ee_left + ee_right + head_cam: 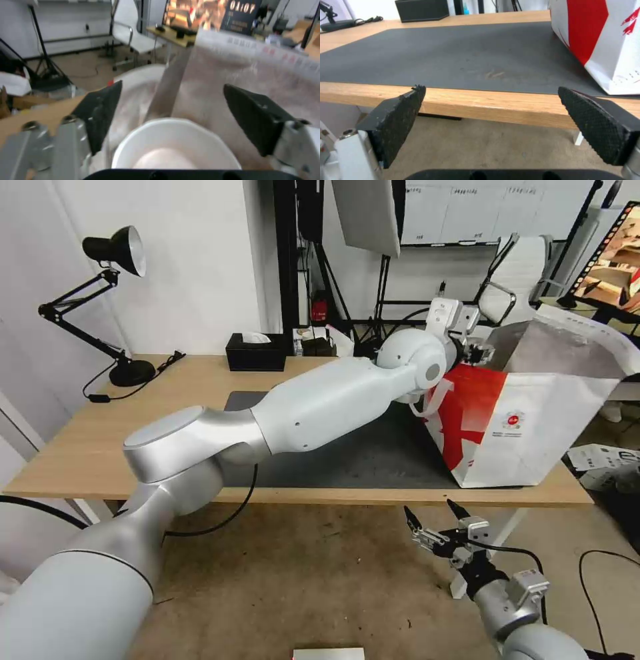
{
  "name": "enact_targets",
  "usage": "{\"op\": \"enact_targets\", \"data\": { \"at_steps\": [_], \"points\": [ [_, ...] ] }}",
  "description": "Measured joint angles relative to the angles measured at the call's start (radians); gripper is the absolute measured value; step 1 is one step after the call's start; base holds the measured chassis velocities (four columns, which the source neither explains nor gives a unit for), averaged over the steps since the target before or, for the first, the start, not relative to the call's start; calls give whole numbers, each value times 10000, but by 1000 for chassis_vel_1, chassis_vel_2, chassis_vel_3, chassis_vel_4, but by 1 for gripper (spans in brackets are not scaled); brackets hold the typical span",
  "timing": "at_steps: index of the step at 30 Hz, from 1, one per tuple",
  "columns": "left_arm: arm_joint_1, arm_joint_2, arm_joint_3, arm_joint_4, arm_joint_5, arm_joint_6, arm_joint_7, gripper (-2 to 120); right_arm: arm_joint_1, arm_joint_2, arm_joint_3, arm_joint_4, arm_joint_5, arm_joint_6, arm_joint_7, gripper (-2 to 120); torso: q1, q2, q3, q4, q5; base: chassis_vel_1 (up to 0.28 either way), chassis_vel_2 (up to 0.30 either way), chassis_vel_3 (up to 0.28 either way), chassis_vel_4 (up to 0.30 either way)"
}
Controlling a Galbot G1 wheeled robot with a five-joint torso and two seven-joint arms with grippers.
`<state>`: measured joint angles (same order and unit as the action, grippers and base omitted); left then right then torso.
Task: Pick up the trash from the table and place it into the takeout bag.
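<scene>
Long light-wood table [67, 447] with dark grey mat [453, 50]; left gripper [171, 105] reaches over the boxy red-and-white foil-lined takeout bag [527, 427], fingers spread, white round bowl [173, 147] inside below. Right gripper [437, 513] waits below the table's front edge, fingers apart.
</scene>
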<state>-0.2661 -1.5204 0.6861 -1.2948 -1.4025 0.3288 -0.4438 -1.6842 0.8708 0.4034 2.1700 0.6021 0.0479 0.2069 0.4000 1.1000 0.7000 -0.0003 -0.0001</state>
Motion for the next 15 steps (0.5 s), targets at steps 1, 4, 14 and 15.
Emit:
{"op": "enact_targets", "data": {
  "at_steps": [1,4,14,15],
  "points": [
    [0,0,0,0,0,0,0,87,0,0,0,0,0,0,0,100,0,0,0,0,0,0,0,0,0],
    [-98,795,-214,-854,-4,-161,-150,97,-1,0,0,0,0,0,0,100,0,0,-1,-1,0,0,0,0,0],
    [1162,5072,-1392,-5228,-440,16,-1129,100,0,0,0,0,0,0,0,100,0,1,-1,2,-5,0,0,0,0],
    [1162,5072,-1392,-5228,-440,16,-1129,100,0,0,0,0,0,0,0,100,0,1,-1,2,-5,0,0,0,0]
  ]
}}
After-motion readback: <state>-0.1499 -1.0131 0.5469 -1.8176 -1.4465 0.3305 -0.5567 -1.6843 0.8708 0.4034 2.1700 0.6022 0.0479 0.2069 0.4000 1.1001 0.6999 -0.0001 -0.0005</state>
